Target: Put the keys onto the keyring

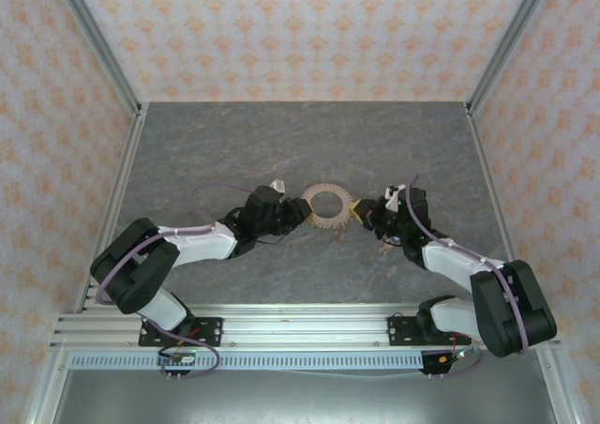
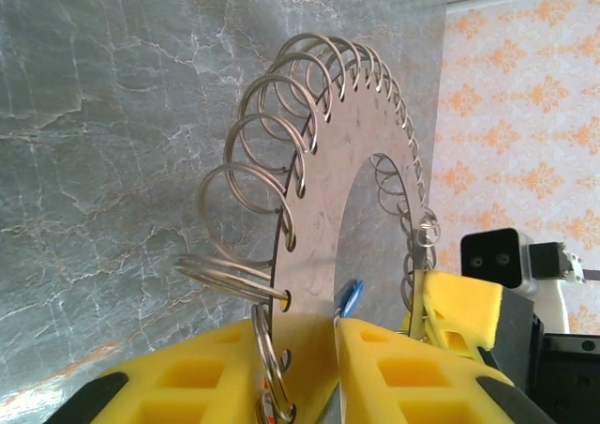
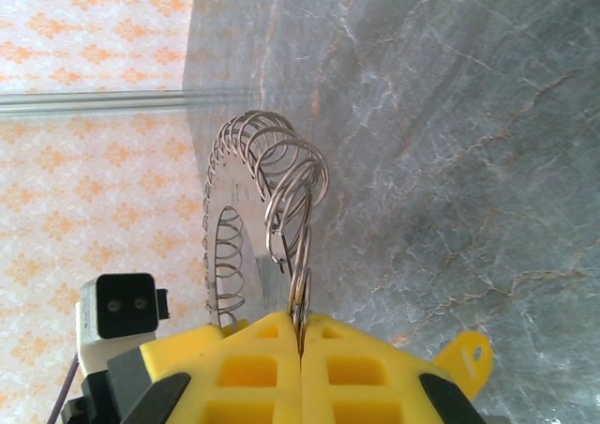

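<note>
The keyring (image 1: 328, 202), a grey metal disc with wire loops round its rim, hangs between both grippers at mid-table. In the left wrist view the keyring (image 2: 319, 199) stands upright, and my left gripper (image 2: 305, 325) is shut on its plate. The blue key (image 2: 349, 297) sticks out at the tip of the right-hand finger, against the plate's inner edge. My right gripper (image 3: 300, 325) is shut on a wire loop of the keyring (image 3: 281, 199). A yellow key head (image 3: 466, 356) pokes out beside its right finger. In the top view the left gripper (image 1: 298, 215) and right gripper (image 1: 361, 215) face each other.
The grey marble tabletop (image 1: 234, 143) lies under the ring. Patterned walls and metal frame posts (image 1: 94, 39) close in the sides. The right arm's wrist camera (image 2: 494, 255) sits close behind the ring, as does the left arm's (image 3: 117, 307).
</note>
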`<state>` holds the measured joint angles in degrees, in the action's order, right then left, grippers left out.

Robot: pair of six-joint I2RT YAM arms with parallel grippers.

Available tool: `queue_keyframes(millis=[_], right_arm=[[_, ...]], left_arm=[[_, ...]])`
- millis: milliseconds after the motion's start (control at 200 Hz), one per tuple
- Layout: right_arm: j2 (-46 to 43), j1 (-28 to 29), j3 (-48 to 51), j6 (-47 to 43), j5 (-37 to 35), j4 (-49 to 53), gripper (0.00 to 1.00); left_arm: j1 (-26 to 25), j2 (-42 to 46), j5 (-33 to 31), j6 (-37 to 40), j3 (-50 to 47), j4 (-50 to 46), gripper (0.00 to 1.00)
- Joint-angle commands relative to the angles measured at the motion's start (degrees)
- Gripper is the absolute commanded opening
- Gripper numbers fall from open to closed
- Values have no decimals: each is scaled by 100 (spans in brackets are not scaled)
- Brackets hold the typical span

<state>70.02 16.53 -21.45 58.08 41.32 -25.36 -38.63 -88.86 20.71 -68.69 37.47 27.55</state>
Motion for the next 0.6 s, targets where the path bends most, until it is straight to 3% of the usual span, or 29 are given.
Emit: queue_keyframes(millis=[0,155,285,596], right_arm=[[-165,78,-9,-25,372,-259,6],[-186,78,-41,-89,405,-178,10],[-466,78,-52,-276,281,57,16],[-1331,78,-140,-882,-377,969,36]], left_arm=[[-57,184,223,127,327,539,24],[-56,302,178,243,372,408,8],[-48,512,215,636,537,34,1],[261,1278,471,1403,635,-466,0]])
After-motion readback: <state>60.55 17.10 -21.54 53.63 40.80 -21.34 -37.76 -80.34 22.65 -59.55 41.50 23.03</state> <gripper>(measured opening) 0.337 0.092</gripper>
